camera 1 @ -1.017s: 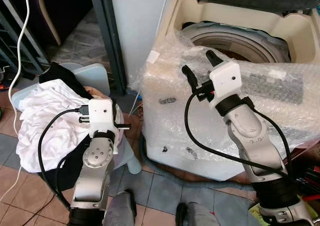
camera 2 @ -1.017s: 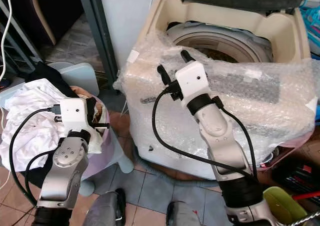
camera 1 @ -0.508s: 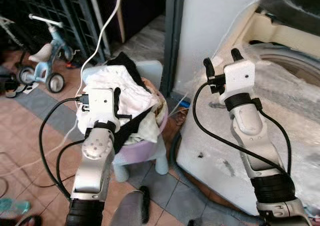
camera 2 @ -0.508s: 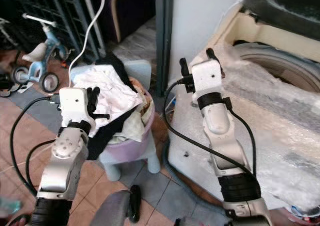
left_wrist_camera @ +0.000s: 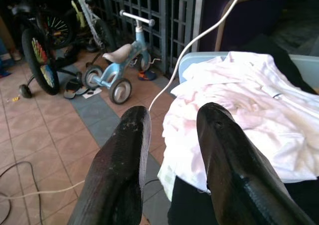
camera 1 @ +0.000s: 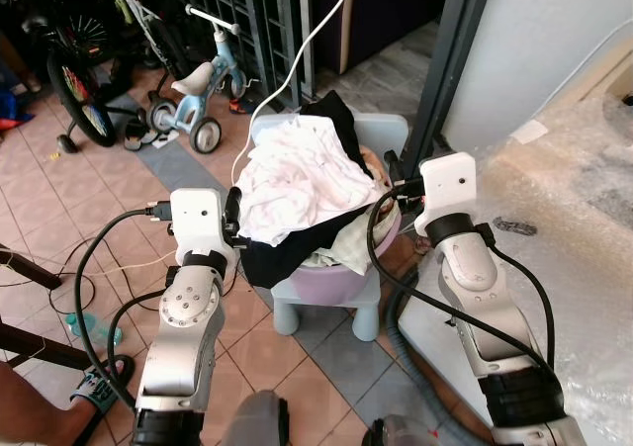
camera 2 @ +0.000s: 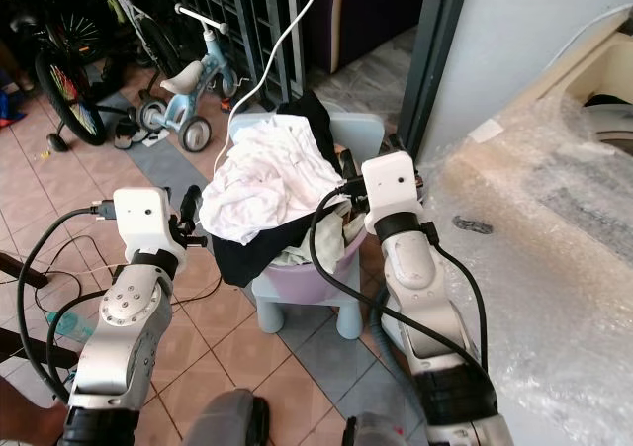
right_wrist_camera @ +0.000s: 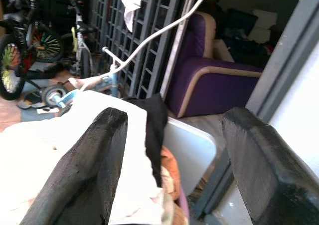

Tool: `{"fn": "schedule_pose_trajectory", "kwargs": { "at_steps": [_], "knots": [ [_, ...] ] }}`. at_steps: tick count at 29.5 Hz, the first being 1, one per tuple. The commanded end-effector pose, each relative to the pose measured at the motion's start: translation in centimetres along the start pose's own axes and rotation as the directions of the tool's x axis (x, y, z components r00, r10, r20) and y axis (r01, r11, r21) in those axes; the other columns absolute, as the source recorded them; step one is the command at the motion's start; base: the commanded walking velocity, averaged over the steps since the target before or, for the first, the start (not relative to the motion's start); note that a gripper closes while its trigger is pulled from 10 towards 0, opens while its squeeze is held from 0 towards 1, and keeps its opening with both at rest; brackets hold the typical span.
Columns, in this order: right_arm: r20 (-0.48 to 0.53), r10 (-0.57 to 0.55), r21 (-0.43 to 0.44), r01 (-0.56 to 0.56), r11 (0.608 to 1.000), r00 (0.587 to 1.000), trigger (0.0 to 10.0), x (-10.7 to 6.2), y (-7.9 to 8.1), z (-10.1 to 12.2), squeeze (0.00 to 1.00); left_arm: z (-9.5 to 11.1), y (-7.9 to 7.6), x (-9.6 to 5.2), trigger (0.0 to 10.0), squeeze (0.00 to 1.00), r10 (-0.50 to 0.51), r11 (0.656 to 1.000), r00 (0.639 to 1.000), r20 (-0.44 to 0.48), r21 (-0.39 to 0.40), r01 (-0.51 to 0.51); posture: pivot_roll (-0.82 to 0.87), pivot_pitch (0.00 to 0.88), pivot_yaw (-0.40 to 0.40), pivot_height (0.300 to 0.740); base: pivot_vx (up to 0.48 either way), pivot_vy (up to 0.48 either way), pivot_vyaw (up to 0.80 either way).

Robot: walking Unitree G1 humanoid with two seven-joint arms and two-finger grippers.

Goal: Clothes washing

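A heap of laundry, a white cloth [camera 1: 297, 181] on top of a black garment [camera 1: 287, 258], fills a purple basket [camera 1: 346, 276] standing on a pale blue stool [camera 1: 326, 312]. My left gripper [camera 1: 233, 212] is open at the heap's left side, its fingertips close to the white cloth [left_wrist_camera: 259, 120]. On the heap's right side my right gripper [camera 1: 393, 177] is open wide, just beside the basket's rim, with nothing between its fingers. The bubble-wrapped washing machine [camera 1: 574, 219] stands at the right.
A small blue tricycle [camera 1: 198, 90] and a bicycle [camera 1: 84, 90] stand by a metal gate [camera 1: 247, 11] at the back left. A white cable [camera 1: 297, 65] hangs down to the heap. A dark door post [camera 1: 445, 70] rises behind the basket. A person's sandalled foot [camera 1: 49, 406] is at the lower left.
The view has swung left, from the washing machine to the laundry basket. Both grippers now flank the heap; the right one was earlier over the washer's front edge.
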State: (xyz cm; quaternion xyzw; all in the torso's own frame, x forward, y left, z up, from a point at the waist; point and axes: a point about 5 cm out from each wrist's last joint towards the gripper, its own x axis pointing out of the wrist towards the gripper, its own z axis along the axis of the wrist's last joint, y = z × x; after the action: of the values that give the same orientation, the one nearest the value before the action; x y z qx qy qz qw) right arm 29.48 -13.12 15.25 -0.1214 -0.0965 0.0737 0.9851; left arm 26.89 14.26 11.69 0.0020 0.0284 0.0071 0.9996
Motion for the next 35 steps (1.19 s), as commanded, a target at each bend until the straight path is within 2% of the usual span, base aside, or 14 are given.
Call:
{"fn": "schedule_pose_trajectory", "kwargs": {
  "at_steps": [1, 6, 10, 15, 16, 17, 24, 35],
  "knots": [
    [0.005, 0.021, 0.01, -0.021, 1.0, 1.0, 10.0, -0.2, 0.5, 0.1, 0.0, -0.3, 0.3, -0.3, 10.0, 1.0, 0.006, 1.0, 1.0, -0.017, -0.006, -0.006, 0.05, 0.116, 0.018, 0.728, 0.0, 0.0, 0.8],
    [0.003, 0.041, 0.013, -0.041, 0.999, 0.999, 10.0, -0.1, 0.6, 0.2, 0.0, -0.2, -0.5, 0.0, 10.0, 1.0, -0.02, 1.0, 1.0, -0.019, 0.002, 0.02, 0.05, 0.119, 0.006, 0.728, 0.0, 0.256, 0.62],
    [0.007, 0.048, 0.03, -0.048, 0.998, 0.999, 10.0, 0.5, 0.6, 0.5, 0.0, 0.3, -0.1, 0.8, 10.0, 1.0, -0.013, 1.0, 1.0, -0.014, -0.009, 0.013, 0.04, 0.147, 0.01, 0.728, 0.0, 0.479, 0.11],
    [-0.003, 0.043, 0.043, -0.043, 0.998, 0.999, 10.0, 0.5, 0.6, 0.4, 0.0, 0.2, 0.2, 0.7, 10.0, 1.0, -0.013, 1.0, 1.0, -0.019, 0.009, 0.013, 0.05, 0.139, 0.008, 0.728, 0.0, 0.386, 0.0],
    [-0.012, 0.041, 0.046, -0.041, 0.998, 0.999, 10.0, 0.3, 0.6, 0.2, 0.0, 0.0, 0.3, 0.6, 10.0, 0.57, -0.018, 1.0, 0.999, -0.029, 0.008, 0.019, 0.05, 0.136, 0.009, 0.728, 0.0, 0.0, 0.0],
    [-0.014, 0.043, 0.045, -0.042, 0.998, 0.999, 10.0, 0.2, 0.6, 0.1, 0.0, -0.2, 0.3, 0.6, 10.0, 0.0, -0.02, 1.0, 0.999, -0.032, 0.009, 0.02, 0.05, 0.135, 0.009, 0.728, 0.0, 0.0, 0.0],
    [-0.041, 0.054, 0.067, -0.051, 0.996, 0.998, 10.0, -0.2, 1.1, -0.3, 0.0, -0.1, 0.4, 0.5, 10.0, 0.0, -0.04, 0.999, 0.999, -0.026, -0.029, 0.039, 0.05, 0.121, 0.006, 0.728, 0.039, 0.0, 0.0],
    [-0.055, 0.059, 0.056, -0.056, 0.997, 0.997, 10.0, 0.1, 0.8, -0.6, 0.0, 0.2, 0.6, 1.0, 10.0, 0.0, -0.041, 0.999, 0.999, -0.017, -0.026, 0.04, 0.05, 0.125, 0.007, 0.728, 0.46, 0.0, 0.0]
  ]
}}
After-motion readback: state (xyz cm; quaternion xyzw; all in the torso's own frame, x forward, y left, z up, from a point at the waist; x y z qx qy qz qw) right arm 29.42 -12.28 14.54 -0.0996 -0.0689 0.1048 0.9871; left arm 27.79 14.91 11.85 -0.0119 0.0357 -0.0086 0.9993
